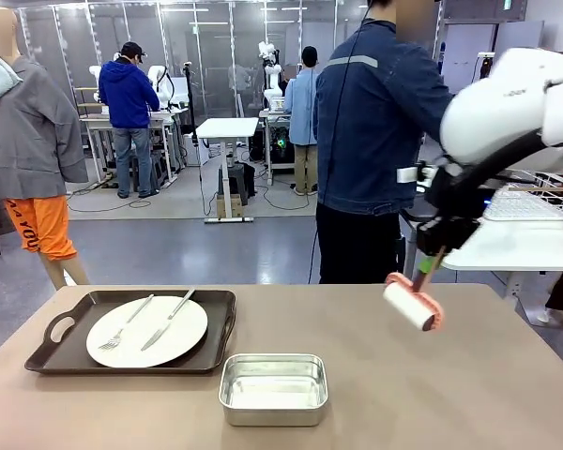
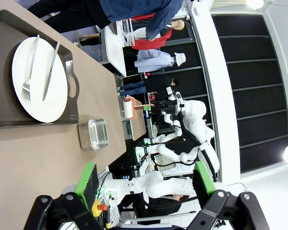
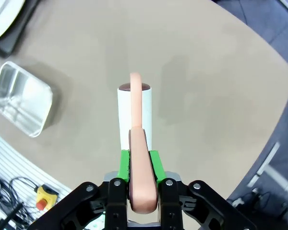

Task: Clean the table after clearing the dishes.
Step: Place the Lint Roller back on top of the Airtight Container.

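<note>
Currently the shallow rectangular shiny steel pan [image 1: 273,415] sits at the near middle of the wide tan-beige matte desk [image 1: 403,394]; all positions are logged from the pan.

- Left of the pan, just beside it and slightly farther back: dark brown rectangular handled tray [image 1: 216,309]. It carries a round white dinner plate [image 1: 183,339], with a silver fork [image 1: 127,325] and a silver knife [image 1: 169,319] lying side by side on the plate.
- Right of the pan, well apart and farther back: lint roller with white roll and salmon-pink handle [image 1: 410,306], held tilted over the desk. It is clear of the desk top.
- Right gripper [image 3: 139,158]: jaws closed snugly on the pink handle, green pads pressed to both its sides.
- Left gripper [image 2: 145,178]: jaws spread wide and holding nothing, raised at the left end of the desk on the tray's side.
- Beyond the pan, at the far edge: a person in a dark blue jacket [image 1: 375,122], standing.
</note>
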Robot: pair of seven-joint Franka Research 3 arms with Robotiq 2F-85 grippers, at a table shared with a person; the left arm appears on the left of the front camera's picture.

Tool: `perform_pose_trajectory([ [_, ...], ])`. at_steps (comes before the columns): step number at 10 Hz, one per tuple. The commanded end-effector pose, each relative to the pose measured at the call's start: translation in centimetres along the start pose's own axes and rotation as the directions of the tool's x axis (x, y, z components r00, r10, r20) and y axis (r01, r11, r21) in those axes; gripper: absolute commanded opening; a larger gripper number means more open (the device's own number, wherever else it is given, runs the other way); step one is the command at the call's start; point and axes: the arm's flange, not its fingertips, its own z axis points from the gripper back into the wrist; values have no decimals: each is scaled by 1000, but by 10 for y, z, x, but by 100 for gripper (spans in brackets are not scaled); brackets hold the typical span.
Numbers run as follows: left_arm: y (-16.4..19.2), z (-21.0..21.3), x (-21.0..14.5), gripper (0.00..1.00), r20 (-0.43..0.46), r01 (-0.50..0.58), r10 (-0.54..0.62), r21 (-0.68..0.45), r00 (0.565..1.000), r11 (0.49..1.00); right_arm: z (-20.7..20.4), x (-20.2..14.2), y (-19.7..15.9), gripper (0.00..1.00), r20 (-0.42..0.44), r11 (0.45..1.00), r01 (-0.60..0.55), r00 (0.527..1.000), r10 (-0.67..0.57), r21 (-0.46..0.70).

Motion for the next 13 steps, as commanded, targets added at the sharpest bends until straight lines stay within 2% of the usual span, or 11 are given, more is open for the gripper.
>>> perform_pose_trajectory([
  [1, -2, 2, -3, 100, -7, 2, -2, -7, 1000, 1000, 13, 14, 22, 21, -33, 983, -184, 983, 183, -26],
  [4, -2, 2, -3, 100, -7, 2, -2, -7, 1000, 1000, 8, 51, 113, 21, -136, 900, -436, 892, 432, 0],
  [7, -2, 2, -3, 100, -7, 2, -2, -7, 1000, 1000, -10, 67, 215, 21, -202, 737, -674, 716, 668, 45],
  [8, -2, 2, -3, 100, -7, 2, -2, -7, 1000, 1000, -20, 72, 238, 21, -214, 686, -727, 667, 714, 28],
  [10, -2, 2, -3, 100, -7, 2, -2, -7, 1000, 1000, -38, 90, 274, 21, -199, 643, -764, 622, 757, 56],
  [12, -2, 2, -3, 100, -7, 2, -2, -7, 1000, 1000, -58, 89, 291, 21, -156, 568, -818, 552, 819, 87],
  [13, -2, 2, -3, 100, -7, 2, -2, -7, 1000, 1000, -63, 93, 292, 21, -149, 580, -804, 562, 813, 130],
])
